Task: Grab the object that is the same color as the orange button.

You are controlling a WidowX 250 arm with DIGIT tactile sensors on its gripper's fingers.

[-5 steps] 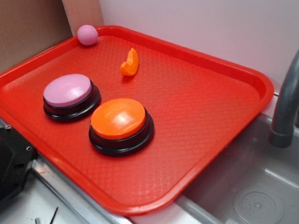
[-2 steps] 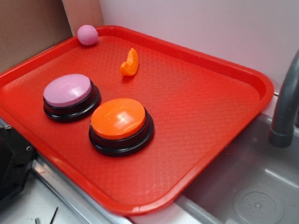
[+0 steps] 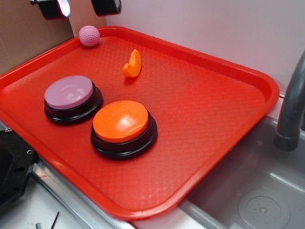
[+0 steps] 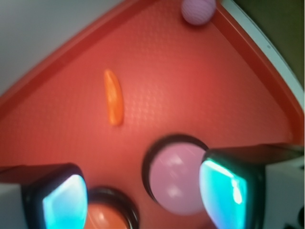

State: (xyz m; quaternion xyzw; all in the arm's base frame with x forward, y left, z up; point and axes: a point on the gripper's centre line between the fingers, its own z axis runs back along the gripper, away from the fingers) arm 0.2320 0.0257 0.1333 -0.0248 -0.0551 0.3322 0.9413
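Pincer (image 3: pixel 80 3) is seen high at the far-left corner of the scene, above the far-left corner of the red tray (image 3: pixel 219 129); its two fingers are spread wide apart and nothing is held between them. In the wrist view the pincer (image 4: pixel 143 195) frames the pink button (image 4: pixel 177 179) and part of the orange button (image 4: pixel 102 217).

Target noted: the orange piece (image 3: pixel 132 64), a small glossy crescent, resting on the tray floor toward the far side, clear of everything else. It matches the domed top of the orange button (image 3: pixel 121 121). The pink ball (image 3: pixel 89 35) sits in the far-left tray corner, well apart from the piece.

Key relation: the orange piece lies to the right of the pincer, slightly nearer, and well below it. In the wrist view the orange piece (image 4: pixel 113 98) is seen as a thin sliver, its long axis running roughly across the line joining the two fingers, so little or no wrist rotation is judged necessary. A shift to the right followed by a descent is judged to be required. No contact has been made yet.
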